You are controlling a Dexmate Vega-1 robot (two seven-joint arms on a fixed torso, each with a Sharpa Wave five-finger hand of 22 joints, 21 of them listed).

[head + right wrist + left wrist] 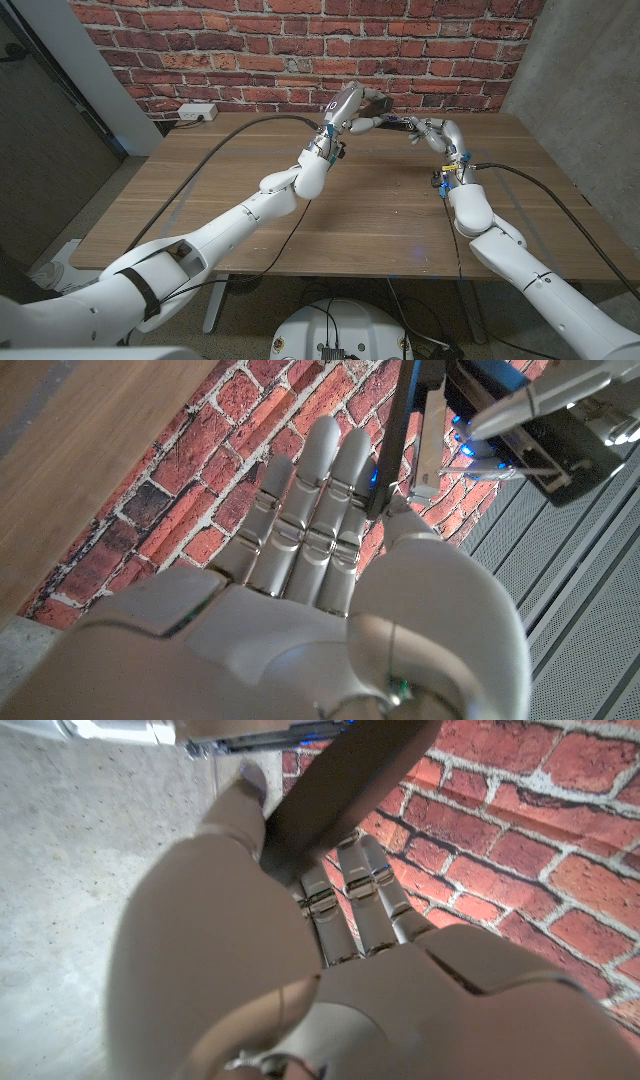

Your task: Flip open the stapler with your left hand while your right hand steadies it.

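Brown wood makes up the table (380,215), and both robot arms reach across it to its far edge, by the red brick wall (300,40). Between the two hands, held up off the table, is the stapler (385,112), a dark thing that is small and hard to make out from the head view.

The left hand (345,106) is at one end of the stapler. In the left wrist view its fingers (345,890) go up behind a long dark bar of the stapler (340,790), and its thumb (235,810) presses on the near side of that bar. So the left hand pinches the bar between thumb and fingers.

The right hand (432,131) is at the other end. In the right wrist view its fingers (310,500) stand straight and close together, side by side. A thin dark arm of the stapler (395,445) sits just beside these fingers, with the thumb (405,520) touching its bottom end. The stapler looks opened up here, with a silver part (432,430) next to the dark arm. The right hand seems to hold it between thumb and fingers, but the grip is not plain to see.
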